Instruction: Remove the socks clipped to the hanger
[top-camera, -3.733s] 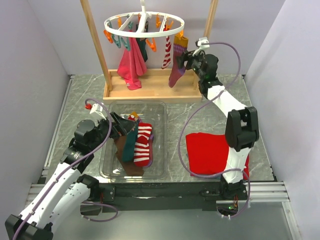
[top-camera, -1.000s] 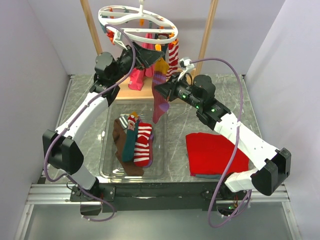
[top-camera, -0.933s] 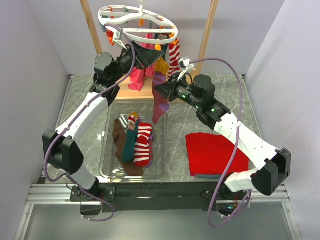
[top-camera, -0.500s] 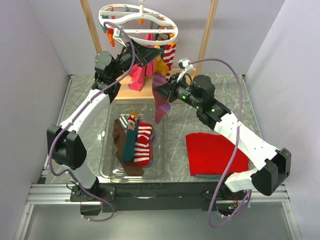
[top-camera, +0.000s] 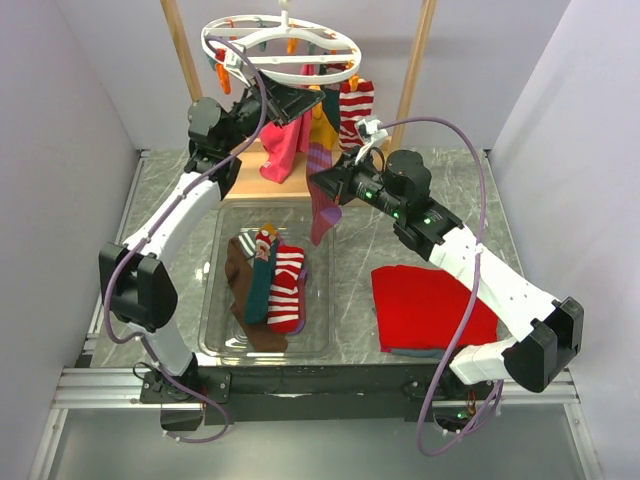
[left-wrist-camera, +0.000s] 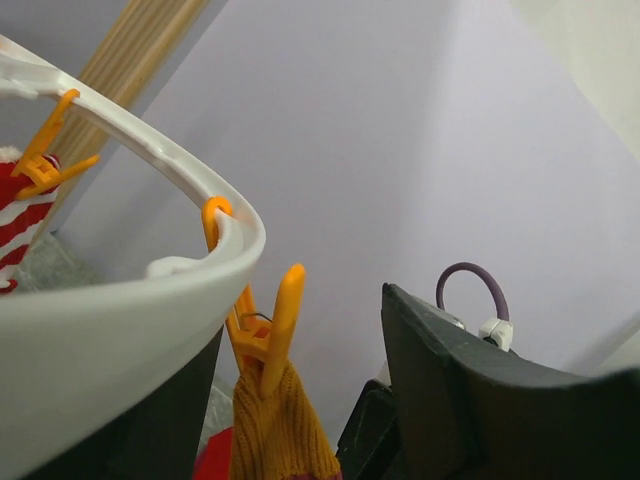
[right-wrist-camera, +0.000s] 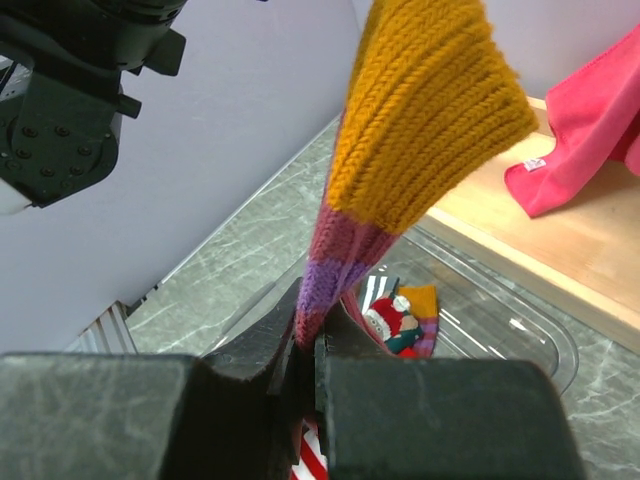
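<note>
The white ring hanger (top-camera: 280, 45) hangs from the wooden frame. A magenta-purple sock (top-camera: 320, 185) with a mustard cuff hangs from an orange clip (left-wrist-camera: 262, 330). My left gripper (top-camera: 305, 100) is open. Its dark fingers (left-wrist-camera: 450, 390) stand on either side of that clip and cuff (left-wrist-camera: 280, 430). My right gripper (top-camera: 322, 185) is shut on the same sock lower down, where its purple band (right-wrist-camera: 325, 275) runs between the jaws. A red-and-white striped sock (top-camera: 355, 105) is clipped beside it. Several socks (top-camera: 265, 285) lie in the clear bin (top-camera: 225, 220).
A pink cloth (top-camera: 283, 150) hangs from the hanger over the wooden base (top-camera: 250, 185). A red folded cloth (top-camera: 430, 305) lies on the marble table to the right. The wooden posts (top-camera: 410, 70) stand behind the arms. Grey walls close in on both sides.
My left gripper's jaws have narrowed around the orange clip. The hanger ring has swung from tilted to more level. The right gripper has closed on the sock.
</note>
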